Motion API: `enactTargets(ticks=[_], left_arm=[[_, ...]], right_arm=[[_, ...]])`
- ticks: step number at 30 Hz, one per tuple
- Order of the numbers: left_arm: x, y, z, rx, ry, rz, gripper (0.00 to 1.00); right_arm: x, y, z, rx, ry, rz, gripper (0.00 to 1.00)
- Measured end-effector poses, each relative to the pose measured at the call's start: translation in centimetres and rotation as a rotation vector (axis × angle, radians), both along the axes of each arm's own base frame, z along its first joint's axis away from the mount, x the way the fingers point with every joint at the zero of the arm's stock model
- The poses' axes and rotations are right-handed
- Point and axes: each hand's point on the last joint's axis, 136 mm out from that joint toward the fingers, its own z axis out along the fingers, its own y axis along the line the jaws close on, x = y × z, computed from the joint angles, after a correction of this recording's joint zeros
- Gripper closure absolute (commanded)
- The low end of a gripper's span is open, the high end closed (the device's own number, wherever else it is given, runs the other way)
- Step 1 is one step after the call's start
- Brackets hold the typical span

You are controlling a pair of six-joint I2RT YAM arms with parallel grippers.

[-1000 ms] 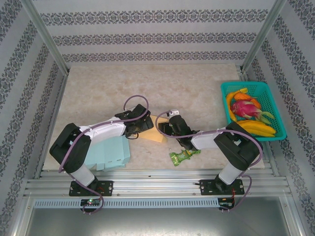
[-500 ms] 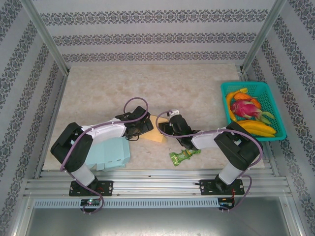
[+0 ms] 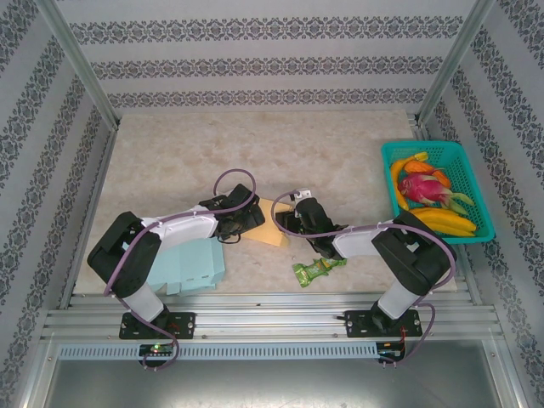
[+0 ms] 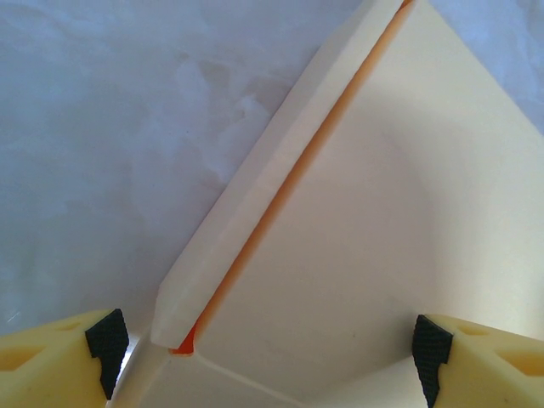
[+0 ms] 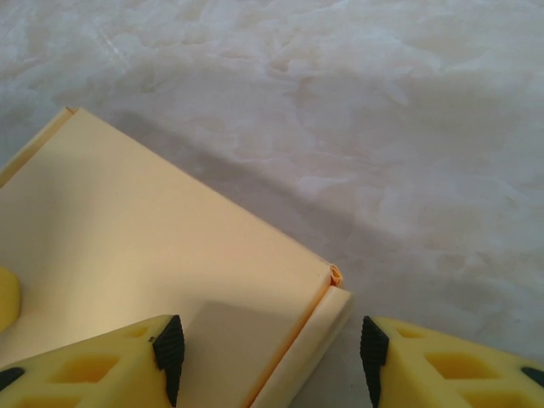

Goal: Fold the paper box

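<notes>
Yellow card, thin: the box (image 3: 270,223) lies part-folded and low at mid-tabletop (image 3: 340,144), between the two claws. Left claw (image 4: 268,340) has its jaws wide apart, straddling a panel, and a raised side flap (image 4: 272,195) runs off diagonally from near its left pad. Right claw (image 5: 270,344) also has its jaws apart over the opposite corner. The rolled edge sits in the gap and we see nothing pinched.

Handling, our guess:
- The box looks very light, so it should skid on the smooth tabletop if pushed from one side only.
- Panels look fairly stiff and creases should give first. A hard pinch would probably dent or crumple the card.
- Best hold is likely a flap edge close to its crease, with one claw pinning the base panel while the other lifts.

The surface is pale marbled stone-look, flat and matte-glossy. On it are a teal basket (image 3: 438,191) of fruit at the right edge, a green wrapper (image 3: 316,269) just by the right arm, and pale blue sheets (image 3: 191,268) under the left arm. Patterned wallpaper walls (image 3: 255,59) close in on three sides, with metal posts (image 3: 76,64) at the corners.
</notes>
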Motion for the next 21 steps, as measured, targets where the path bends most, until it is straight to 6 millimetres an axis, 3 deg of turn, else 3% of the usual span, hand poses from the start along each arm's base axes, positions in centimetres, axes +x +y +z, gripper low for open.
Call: enactTargets(ticks=[13, 21], left_arm=[[0.8, -0.4, -0.1, -0.013, -0.026, 0.003, 0.13], [1.0, -0.5, -0.1, -0.017, -0.037, 0.006, 0.13]], right_arm=[[-1.0, -0.5, 0.4, -0.026, 0.035, 0.018, 0.42], [-3.3, -0.2, 3.8, -0.024, -0.029, 0.056, 0.44]])
